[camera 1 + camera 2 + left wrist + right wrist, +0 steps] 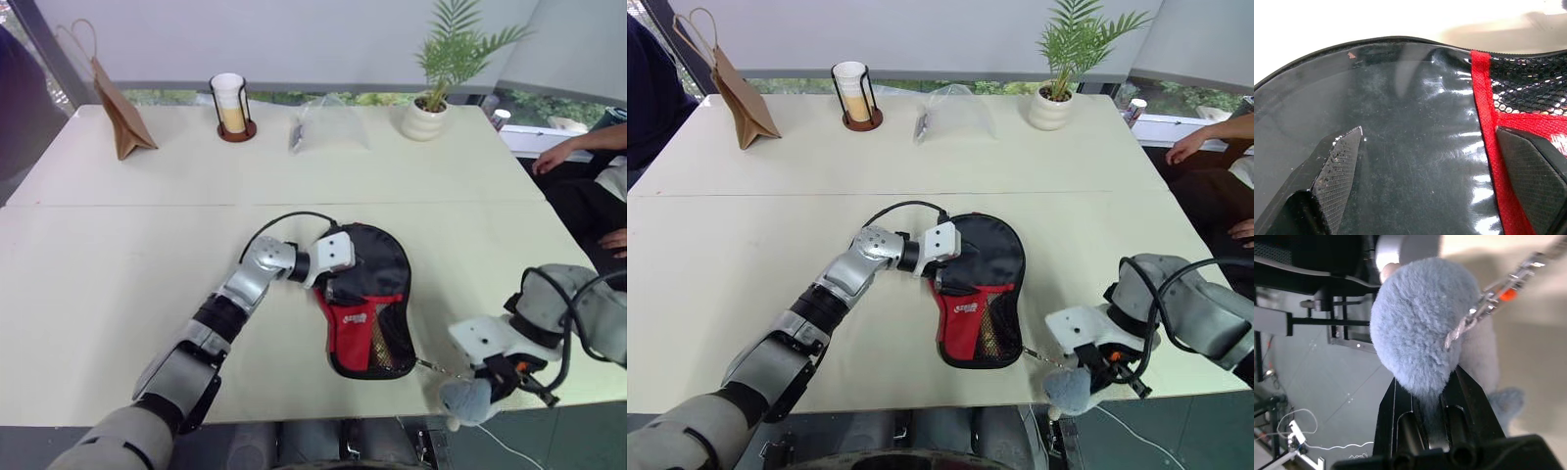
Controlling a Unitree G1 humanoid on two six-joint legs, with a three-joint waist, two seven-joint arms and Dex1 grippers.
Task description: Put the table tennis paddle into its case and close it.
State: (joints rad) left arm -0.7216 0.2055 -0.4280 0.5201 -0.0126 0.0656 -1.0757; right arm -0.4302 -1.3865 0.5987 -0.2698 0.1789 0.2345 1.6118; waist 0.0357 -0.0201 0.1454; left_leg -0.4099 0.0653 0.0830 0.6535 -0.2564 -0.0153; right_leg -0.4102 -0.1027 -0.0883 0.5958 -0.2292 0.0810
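The case (pixel 384 257), black with a red panel and mesh, lies flat mid-table. My left gripper (pixel 333 282) rests on its left side, open, fingers spread over the glossy black face and the red seam (pixel 1483 93). The table tennis paddle is hidden. A thin metal chain (pixel 432 367) runs from the case's near right corner to a fluffy grey-blue pompom (pixel 1420 318). My right gripper (pixel 1427 377) is shut on that pompom, at the table's front edge to the right of the case (pixel 991 245).
Along the far side stand a brown paper bag (pixel 120 108), a cup in a wire holder (pixel 231 106), a clear plastic bag (pixel 328 129) and a potted plant (pixel 436 93). A person's hand (pixel 554 157) rests at the right edge.
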